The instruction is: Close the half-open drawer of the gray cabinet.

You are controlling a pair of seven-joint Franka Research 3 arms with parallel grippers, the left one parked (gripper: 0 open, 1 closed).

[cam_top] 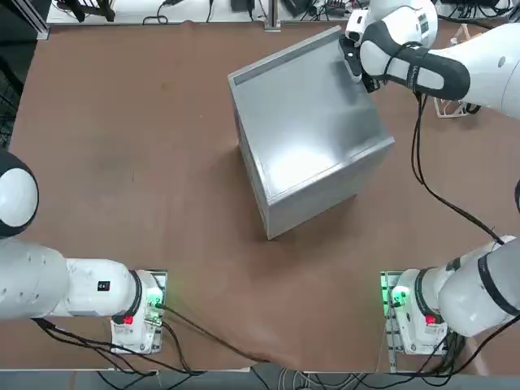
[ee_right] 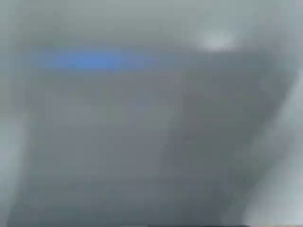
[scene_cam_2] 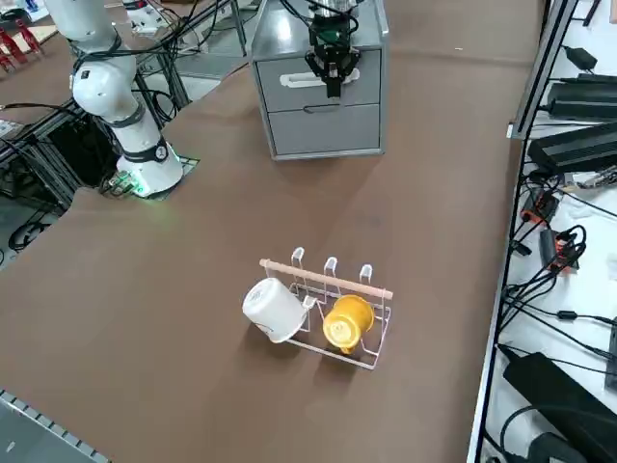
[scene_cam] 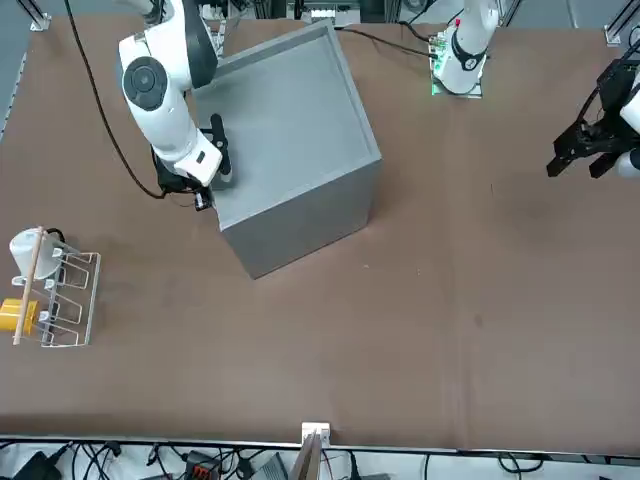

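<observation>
Nearest sits the wire rack [scene_cam_2: 328, 313] — beyond it the right gripper [scene_cam_2: 334, 75], fingers shut, presses the drawer [scene_cam_2: 323, 80] front of the gray cabinet [scene_cam_2: 323, 116].

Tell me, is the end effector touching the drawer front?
Touching. In the right side view the shut end effector lies against the upper drawer front of the cabinet, with no gap showing.

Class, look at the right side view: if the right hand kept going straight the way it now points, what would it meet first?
Most likely the gray front of the upper drawer of the gray cabinet; the shut right hand already sits against it, though contact is unclear.
</observation>
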